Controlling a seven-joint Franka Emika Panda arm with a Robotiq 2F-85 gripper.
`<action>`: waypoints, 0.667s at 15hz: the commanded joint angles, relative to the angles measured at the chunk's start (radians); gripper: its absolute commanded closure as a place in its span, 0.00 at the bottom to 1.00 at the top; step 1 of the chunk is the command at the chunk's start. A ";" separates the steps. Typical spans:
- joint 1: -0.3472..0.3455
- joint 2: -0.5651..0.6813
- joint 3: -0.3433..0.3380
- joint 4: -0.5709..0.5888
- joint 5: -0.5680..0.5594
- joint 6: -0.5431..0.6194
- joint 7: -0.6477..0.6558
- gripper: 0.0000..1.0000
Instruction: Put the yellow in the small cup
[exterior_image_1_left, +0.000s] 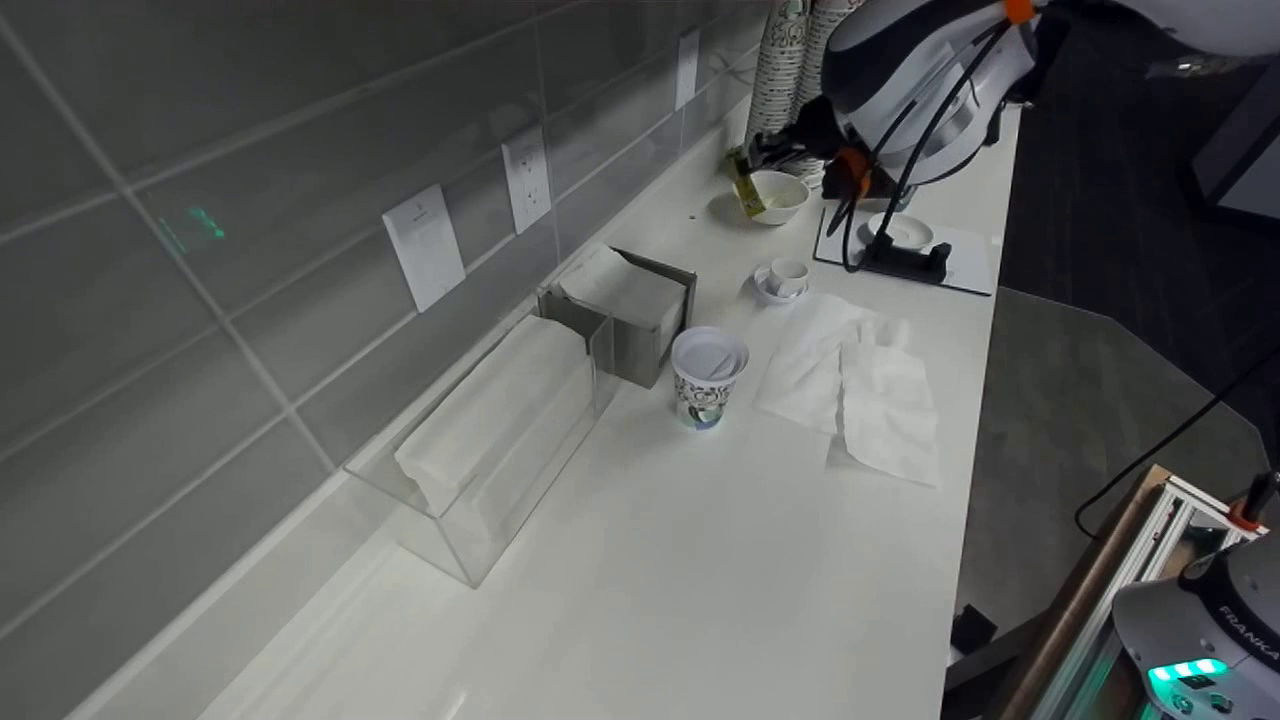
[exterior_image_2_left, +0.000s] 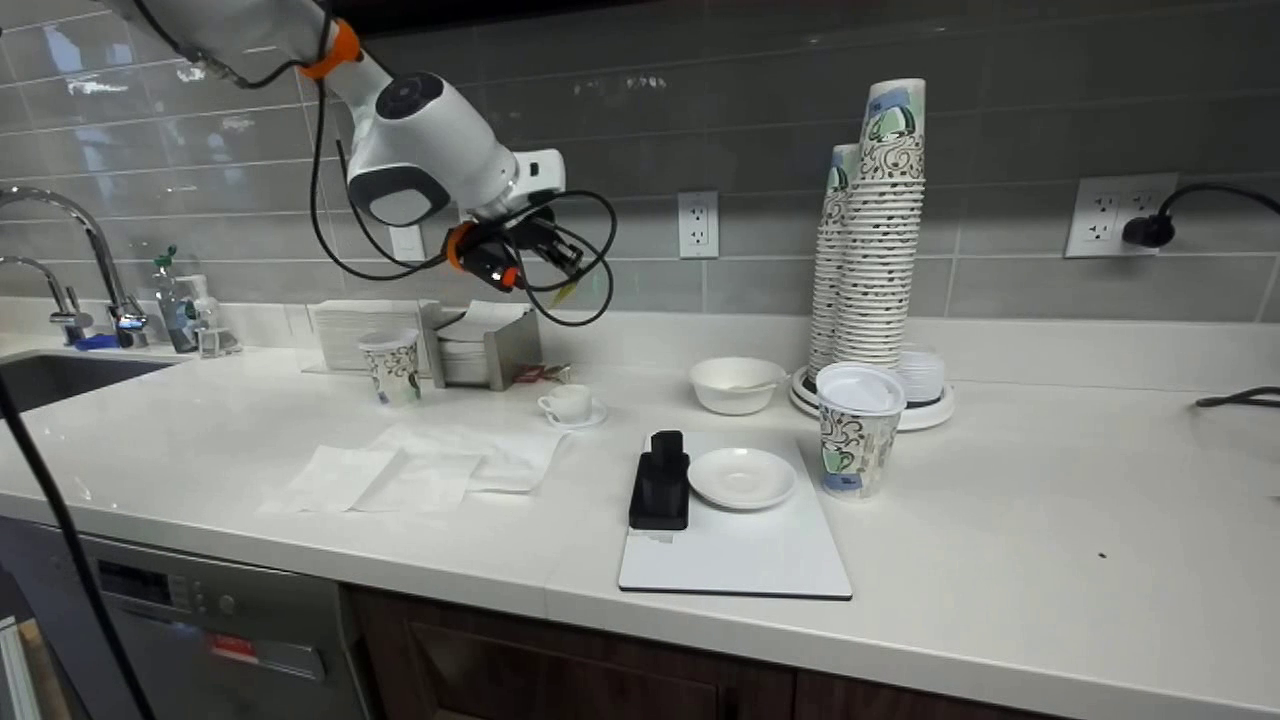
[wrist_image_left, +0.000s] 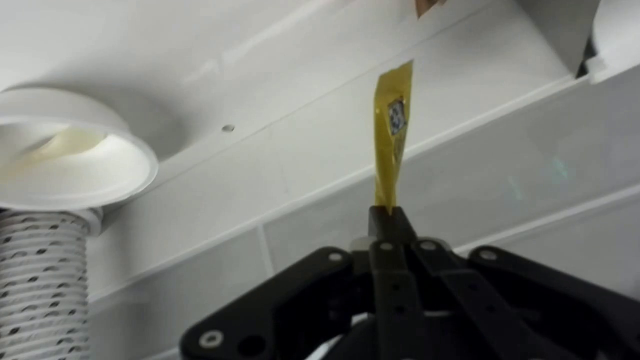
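The yellow is a thin yellow packet (wrist_image_left: 392, 115) with a dark printed square. My gripper (wrist_image_left: 387, 212) is shut on one end of it, and it sticks out from the fingertips. In both exterior views the gripper (exterior_image_1_left: 750, 155) (exterior_image_2_left: 568, 265) holds the packet (exterior_image_1_left: 748, 196) (exterior_image_2_left: 565, 292) above the back of the counter, near the wall. A short white paper cup with a green mark (exterior_image_1_left: 703, 395) stands by the napkin holder, and an exterior view also shows it (exterior_image_2_left: 393, 370). A similar paper cup (exterior_image_2_left: 858, 450), topped with lids, stands by the cup stacks. A tiny white cup (exterior_image_1_left: 789, 277) sits on a saucer.
A white bowl (exterior_image_2_left: 735, 388) stands near the packet; the wrist view shows it (wrist_image_left: 75, 175) at left. Tall cup stacks (exterior_image_2_left: 880, 270) stand behind. A metal napkin holder (exterior_image_1_left: 640, 345), clear napkin box (exterior_image_1_left: 480, 530), flat napkins (exterior_image_1_left: 890, 410) and a board (exterior_image_2_left: 745, 560) with a plate (exterior_image_2_left: 743, 478) share the counter.
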 joint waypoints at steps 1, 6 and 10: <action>-0.112 -0.010 0.120 0.038 0.155 0.167 -0.110 1.00; -0.193 0.050 0.180 0.006 0.066 0.355 0.015 1.00; -0.203 0.154 0.179 -0.053 -0.015 0.457 0.058 1.00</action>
